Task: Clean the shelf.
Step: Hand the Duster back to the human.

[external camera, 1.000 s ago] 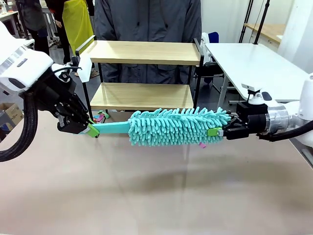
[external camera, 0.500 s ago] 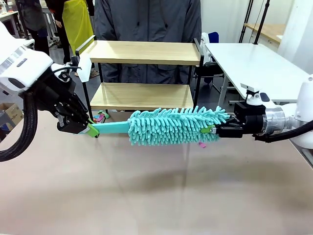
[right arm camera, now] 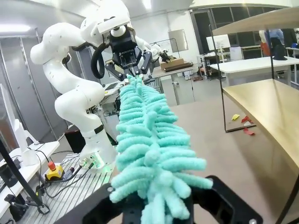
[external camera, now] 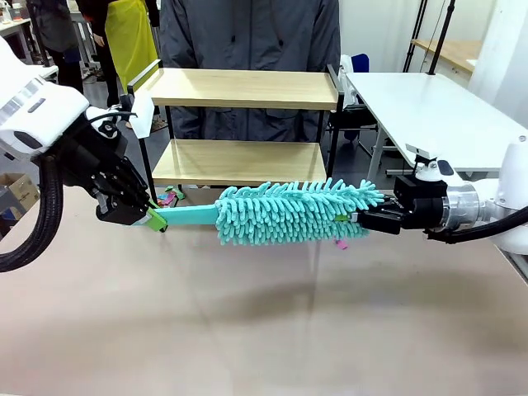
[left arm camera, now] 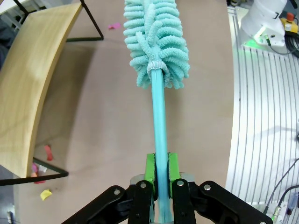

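Front view, left gripper (external camera: 153, 216) at nine o'clock clamping fluffy teal microfibre duster (external camera: 289, 212) by its flat handle, duster lying horizontal, right gripper (external camera: 353, 220) at three o'clock pinched on its tip, two-tier wooden shelf (external camera: 243, 124) at twelve o'clock behind; left wrist view, green pads (left arm camera: 150, 168) squeezing handle, duster pointing to twelve o'clock; right wrist view, duster running away toward eleven o'clock.

**Even indoor light, strong wide-angle bend at the wrists**

Bright and diffuse from overhead throughout. Soft, faint shadows only on the table (external camera: 264, 330) below the duster (external camera: 297, 213), with a pale vertical sheen across the brown top. Sharp across the front view. Heavily bowed at the edges of the left wrist view, the shelf (left arm camera: 32, 88) board curving like an arc. Glowing ceiling lamps top centre in the right wrist view; nearest teal strands slightly soft.
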Robot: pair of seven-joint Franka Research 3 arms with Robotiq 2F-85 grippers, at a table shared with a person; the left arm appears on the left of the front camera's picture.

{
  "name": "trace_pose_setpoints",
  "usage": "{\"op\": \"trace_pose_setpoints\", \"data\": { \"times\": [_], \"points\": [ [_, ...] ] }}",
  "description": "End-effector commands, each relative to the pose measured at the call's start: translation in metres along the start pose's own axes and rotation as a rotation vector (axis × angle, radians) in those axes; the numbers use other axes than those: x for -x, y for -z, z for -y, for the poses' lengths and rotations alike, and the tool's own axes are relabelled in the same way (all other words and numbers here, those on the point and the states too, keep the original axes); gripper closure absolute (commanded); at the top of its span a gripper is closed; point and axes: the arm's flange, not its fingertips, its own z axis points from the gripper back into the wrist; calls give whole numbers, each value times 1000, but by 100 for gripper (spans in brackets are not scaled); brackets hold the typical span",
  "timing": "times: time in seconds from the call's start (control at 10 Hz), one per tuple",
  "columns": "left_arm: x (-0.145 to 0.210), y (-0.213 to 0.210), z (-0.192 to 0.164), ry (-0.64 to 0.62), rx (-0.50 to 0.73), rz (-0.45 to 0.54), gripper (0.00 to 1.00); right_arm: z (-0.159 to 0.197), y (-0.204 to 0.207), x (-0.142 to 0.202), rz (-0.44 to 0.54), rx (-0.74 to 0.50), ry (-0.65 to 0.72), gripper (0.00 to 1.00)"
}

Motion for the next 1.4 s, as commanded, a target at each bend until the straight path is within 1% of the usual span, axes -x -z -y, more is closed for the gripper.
{"op": "trace_pose_setpoints", "data": {
  "times": [0.0, 0.1, 0.2, 0.3, 0.4, 0.5, 0.6, 0.7, 0.8, 0.9, 1.0, 1.2, 1.3],
  "points": [
    [-2, -1, 2, -12, 9, 9, 87, 0, 5, 5, -19, -13, -40, 100],
    [-2, -1, 2, -12, 9, 9, 87, -1, 5, 4, -32, -48, -64, 100],
    [0, 0, 0, 0, 0, 0, 87, -1, 4, 3, 14, -130, -113, 100],
    [2, -3, 1, 36, 10, -5, 28, -1, 1, -1, -16, -15, -27, 100],
    [5, -11, -1, 14, -16, 47, 29, -1, 1, -1, -16, -15, -27, 100],
    [11, -20, -2, -6, -29, 93, 0, -1, 1, -1, -16, -15, -27, 100],
    [18, -30, -4, -26, -37, 143, 0, -1, 1, -1, -16, -15, -27, 100],
    [35, -50, -7, -46, -53, 238, 0, -1, 1, -1, -16, -15, -27, 100],
    [58, -72, -9, -84, -96, 295, 4, -1, 1, -1, -16, -15, -27, 100],
    [81, -86, -9, -114, -123, 327, 0, -1, 1, -1, -16, -15, -27, 100],
    [104, -94, -8, -144, -138, 361, 0, -1, 1, -1, -16, -15, -27, 100],
    [137, -99, -3, -179, -152, 419, 0, -1, 1, -1, -16, -15, -27, 100],
    [142, -100, -2, -188, -128, 436, 0, -1, -1, 0, -21, -26, -47, 84]
  ]
}}
